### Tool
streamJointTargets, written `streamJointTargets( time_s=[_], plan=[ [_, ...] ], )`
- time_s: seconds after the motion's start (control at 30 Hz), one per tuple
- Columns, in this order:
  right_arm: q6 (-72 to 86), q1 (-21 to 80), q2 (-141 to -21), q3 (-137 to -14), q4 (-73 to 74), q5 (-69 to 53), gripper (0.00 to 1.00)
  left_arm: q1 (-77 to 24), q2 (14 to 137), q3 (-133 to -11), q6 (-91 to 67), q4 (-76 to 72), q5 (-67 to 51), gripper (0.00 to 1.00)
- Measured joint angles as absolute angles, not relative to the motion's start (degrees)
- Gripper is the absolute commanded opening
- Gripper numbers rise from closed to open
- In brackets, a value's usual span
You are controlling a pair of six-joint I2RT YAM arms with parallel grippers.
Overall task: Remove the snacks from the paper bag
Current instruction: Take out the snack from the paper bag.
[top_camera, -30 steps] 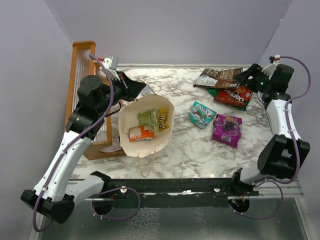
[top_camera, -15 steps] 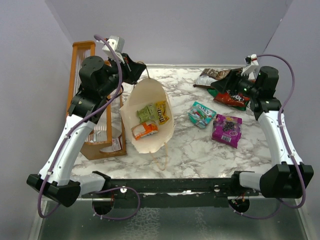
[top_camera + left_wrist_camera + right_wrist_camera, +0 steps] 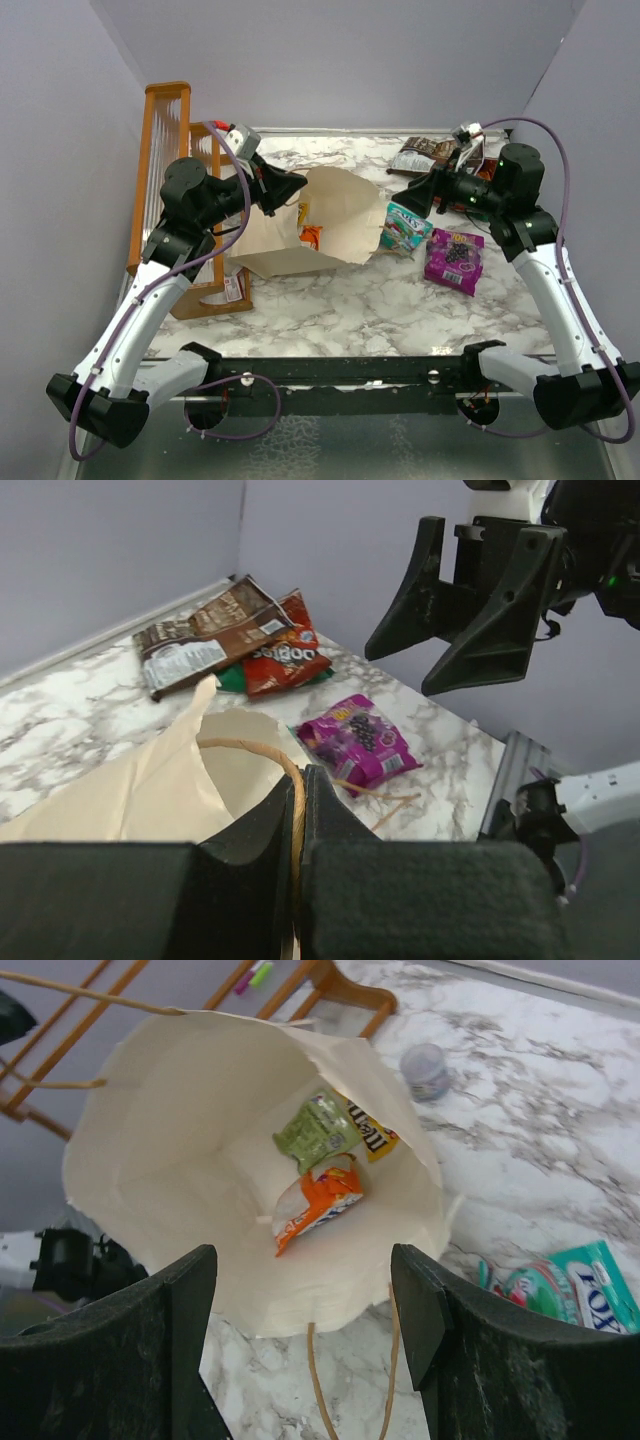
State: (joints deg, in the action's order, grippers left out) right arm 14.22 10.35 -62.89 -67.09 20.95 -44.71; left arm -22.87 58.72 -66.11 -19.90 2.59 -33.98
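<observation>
The cream-white paper bag (image 3: 335, 215) lies tipped, with its mouth toward the right. My left gripper (image 3: 292, 186) is shut on its tan loop handle (image 3: 255, 748). My right gripper (image 3: 412, 196) is open and empty, just in front of the bag's mouth (image 3: 300, 1260). Inside the bag lie a green packet (image 3: 318, 1130), a yellow-brown candy pack (image 3: 378, 1140) and an orange-white packet (image 3: 318, 1198). On the table are a teal-pink packet (image 3: 404, 228), a purple pouch (image 3: 455, 258), a brown chip bag (image 3: 425, 155) and an orange-red chip bag (image 3: 285, 660).
An orange-framed wooden rack (image 3: 165, 150) stands at the left, behind my left arm. A small clear cup (image 3: 425, 1065) sits on the marble beyond the bag. The bag's second handle (image 3: 350, 1380) trails on the table. Walls close in the back and sides.
My left gripper has turned and tipped the bag so its mouth faces right. My right gripper has moved left, away from the chip bags, to the bag's mouth.
</observation>
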Motion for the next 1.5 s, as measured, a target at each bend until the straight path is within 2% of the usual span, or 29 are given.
streamJointTargets(
  time_s=[0.3, 0.5, 0.73, 1.0, 1.3, 1.43, 1.5],
  plan=[
    [7.4, 27.8, -56.4, -59.3, 18.0, -46.6, 0.68, -22.9, 57.7, -60.4, -27.5, -6.9, -44.3, 0.00],
    [-0.1, 38.4, -56.3, -55.1, 16.5, -42.2, 0.66, -22.9, 58.9, -60.1, -32.9, -14.7, -49.0, 0.00],
    [-12.1, 49.7, -55.2, -51.4, 14.3, -38.1, 0.65, -22.9, 58.1, -57.9, -34.2, -15.9, -50.9, 0.00],
    [-29.8, 67.3, -63.4, -53.2, 14.4, -25.9, 0.61, -22.9, 56.1, -57.1, -34.2, -15.1, -51.0, 0.00],
    [-43.4, 70.1, -71.5, -50.6, 10.3, -13.6, 0.62, -22.9, 55.3, -57.1, -34.2, -14.3, -51.0, 0.00],
    [-47.4, 70.1, -75.2, -48.4, 5.8, -11.1, 0.47, -22.9, 54.2, -57.1, -34.2, -13.4, -51.0, 0.00],
    [-48.9, 69.7, -78.1, -48.4, 3.9, -10.9, 0.45, -22.9, 53.7, -57.1, -34.2, -13.1, -51.0, 0.00]
  ],
)
